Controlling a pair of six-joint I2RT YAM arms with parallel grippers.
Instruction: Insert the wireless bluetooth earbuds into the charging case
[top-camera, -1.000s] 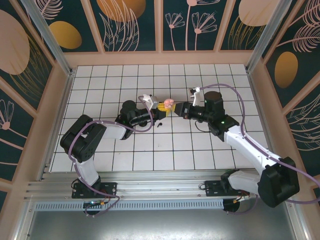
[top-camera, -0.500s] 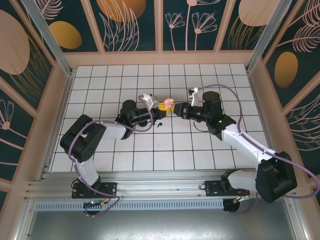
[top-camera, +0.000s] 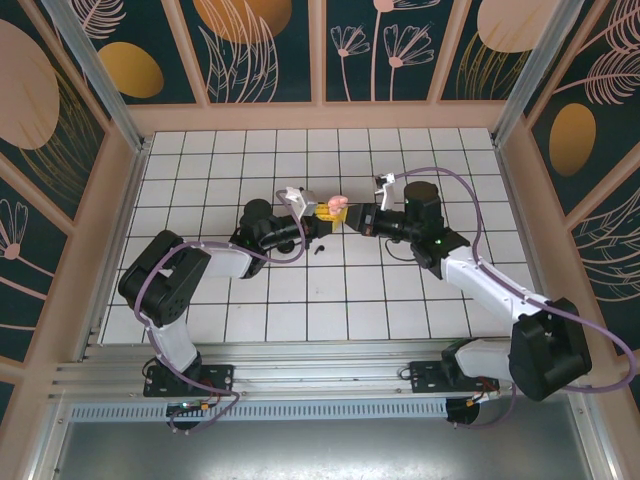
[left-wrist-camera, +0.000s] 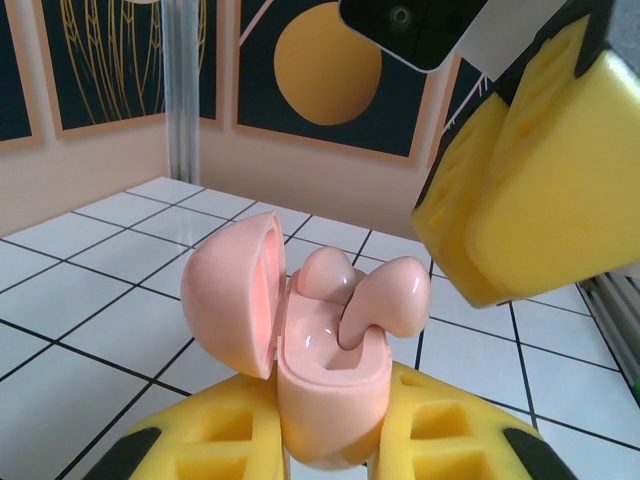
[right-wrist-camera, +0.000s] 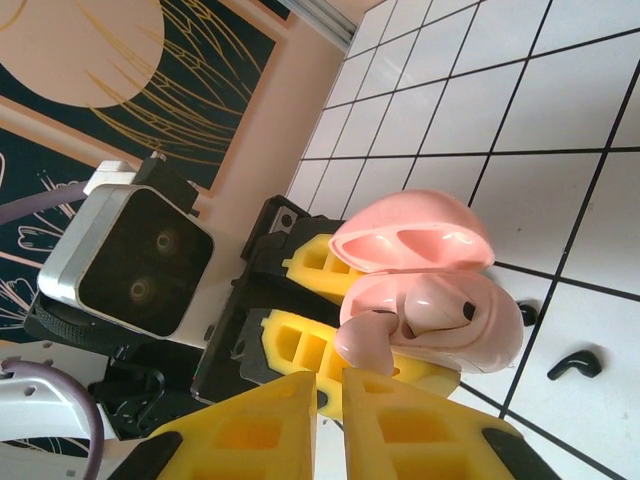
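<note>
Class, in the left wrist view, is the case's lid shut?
No, the lid of the pink case stands swung open, with an earbud sticking up from it.

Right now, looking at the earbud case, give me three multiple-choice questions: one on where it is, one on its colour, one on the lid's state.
1. Where is the charging case?
A. flat on the tiles
B. on the metal rail
C. gripped in the left claw

2. What colour is the case?
A. white
B. pink
C. black

3. How is its lid?
A. swung open
B. snapped shut
C. lying loose on the table

Answers:
1 C: the left claw's yellow pads clamp its base.
2 B: shell and lid are pink in both wrist views.
3 A: the lid stands hinged back, with an earbud sticking up from its slot.
</note>
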